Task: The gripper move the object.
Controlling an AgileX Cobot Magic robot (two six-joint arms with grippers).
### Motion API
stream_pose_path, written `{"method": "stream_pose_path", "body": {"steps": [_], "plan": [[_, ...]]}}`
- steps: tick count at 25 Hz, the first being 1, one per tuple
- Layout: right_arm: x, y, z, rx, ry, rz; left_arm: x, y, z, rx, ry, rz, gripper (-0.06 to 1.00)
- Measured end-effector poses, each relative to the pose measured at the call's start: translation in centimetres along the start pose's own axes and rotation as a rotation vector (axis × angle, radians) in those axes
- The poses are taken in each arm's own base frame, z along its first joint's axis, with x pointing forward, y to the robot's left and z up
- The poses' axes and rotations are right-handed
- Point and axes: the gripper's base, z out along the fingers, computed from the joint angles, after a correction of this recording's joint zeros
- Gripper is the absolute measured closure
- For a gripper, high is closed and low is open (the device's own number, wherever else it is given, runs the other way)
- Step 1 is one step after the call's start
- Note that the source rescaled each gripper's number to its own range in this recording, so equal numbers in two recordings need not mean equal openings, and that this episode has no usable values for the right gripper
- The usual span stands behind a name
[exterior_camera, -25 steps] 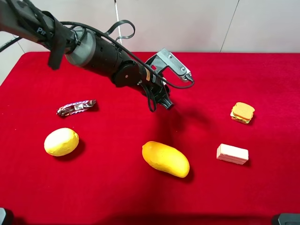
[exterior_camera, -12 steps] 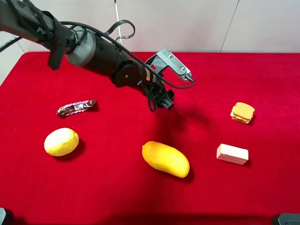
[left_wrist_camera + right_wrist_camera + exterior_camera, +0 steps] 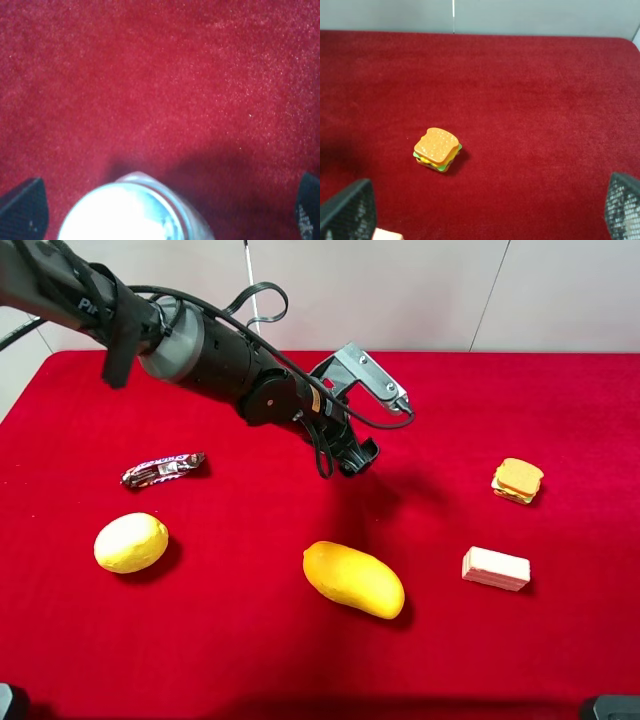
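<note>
My left fingers [image 3: 25, 207] are spread wide, one tip at each edge of the wrist view. The bottle [image 3: 131, 212] sits between them with its silver cap up towards the camera, touched by neither. It seems to stand on the red worktop [image 3: 250, 640] near the middle, back from the mango [image 3: 353, 579]. In the high view my own wrist hides it, so I cannot check its footing there. I judge this to be the moment at the grasp itself: I am lined up over the bottle with nothing pinched. From this alone I cannot rule out that I have only just set it down. If it is the pick, the next move calls for closing evenly on the body below the cap, slowly enough that one finger does not arrive first and tip so small a thing. A straight lift would follow before any sideways travel. My right fingers [image 3: 347, 210] are also spread and empty, parked well apart near the toy sandwich [image 3: 437, 149], and need do nothing.
</note>
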Motion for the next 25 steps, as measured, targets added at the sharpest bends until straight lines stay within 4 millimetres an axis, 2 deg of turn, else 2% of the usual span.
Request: {"method": "stream_pose_path", "body": {"steps": [4, 9, 16, 20, 25], "plan": [[0.0, 0.0, 0.0, 0.0, 0.0, 0.0, -0.4, 0.1, -0.4, -0.003, -0.012, 0.0, -0.05], [0.0, 0.0, 0.0, 0.0, 0.0, 0.0, -1.7, 0.4, -1.9, -0.014, -0.055, 0.0, -0.05], [0.0, 0.0, 0.0, 0.0, 0.0, 0.0, -3.6, 1.0, -5.0, -0.035, -0.073, -0.002, -0.05], [0.0, 0.0, 0.0, 0.0, 0.0, 0.0, -3.9, 1.4, -7.3, -0.047, 0.005, -0.006, -0.06], [0.0, 0.0, 0.0, 0.0, 0.001, 0.0, -4.1, 1.8, -11.2, -0.066, 0.128, -0.016, -0.06]]}}
